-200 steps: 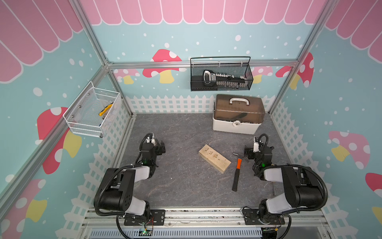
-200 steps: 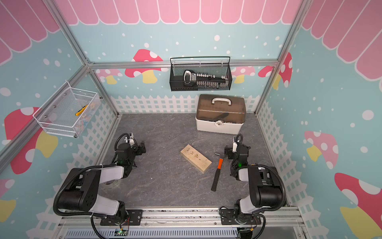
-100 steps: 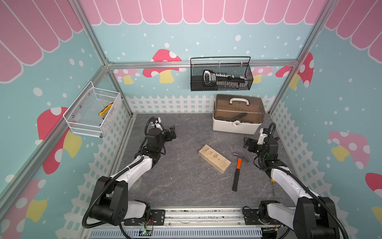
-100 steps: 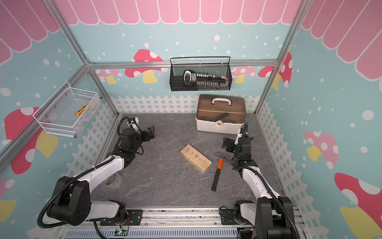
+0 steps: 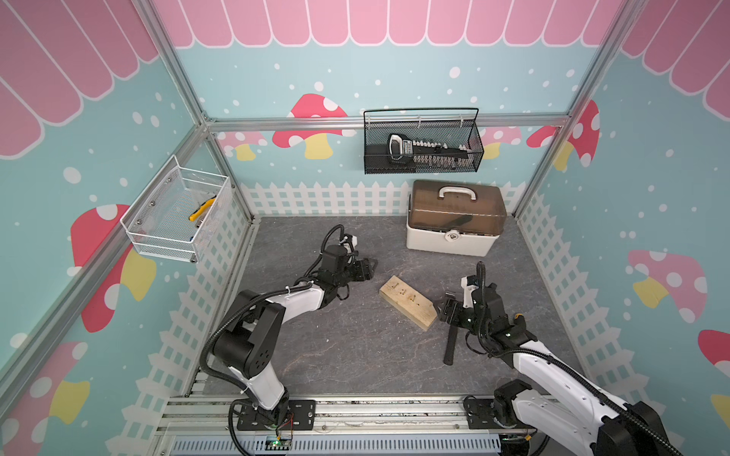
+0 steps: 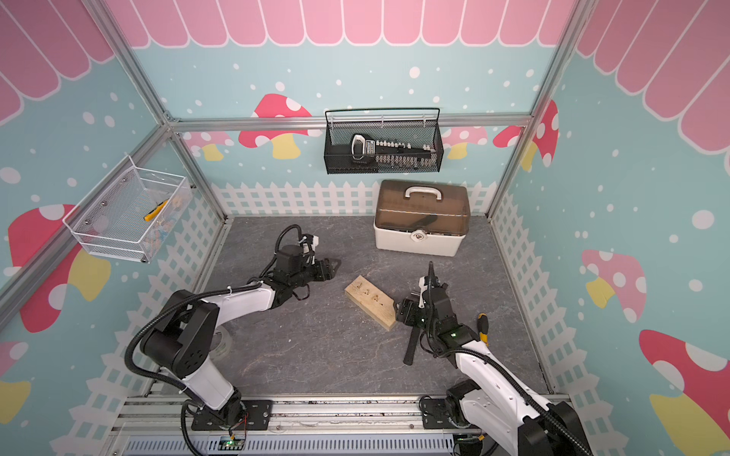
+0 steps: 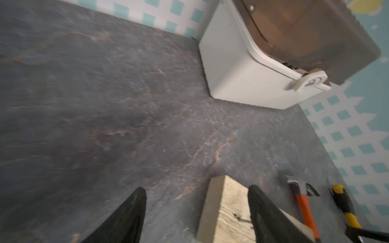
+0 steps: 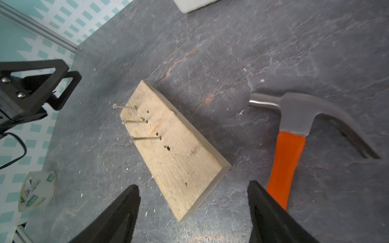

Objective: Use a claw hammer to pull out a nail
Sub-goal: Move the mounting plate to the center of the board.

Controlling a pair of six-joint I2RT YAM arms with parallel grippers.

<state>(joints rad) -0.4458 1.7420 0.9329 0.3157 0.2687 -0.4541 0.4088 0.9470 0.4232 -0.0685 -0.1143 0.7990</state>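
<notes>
My right hand [image 8: 193,185] hangs over the table [image 8: 231,52] with fingers spread, grasping nothing. The claw hammer [image 8: 290,147] lies flat just beside it, next to the wooden block [image 8: 172,147] (three nails [image 8: 145,138] stick out of it). My left hand [image 7: 196,187] is likewise released and empty, apart from the block.

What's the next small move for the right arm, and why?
Probably shift the right pincer over the handle of the claw hammer and lower to grasp: the jaws stand open and empty, the hammer lies flat beside the wooden block, and three nails stick out of it.
</notes>
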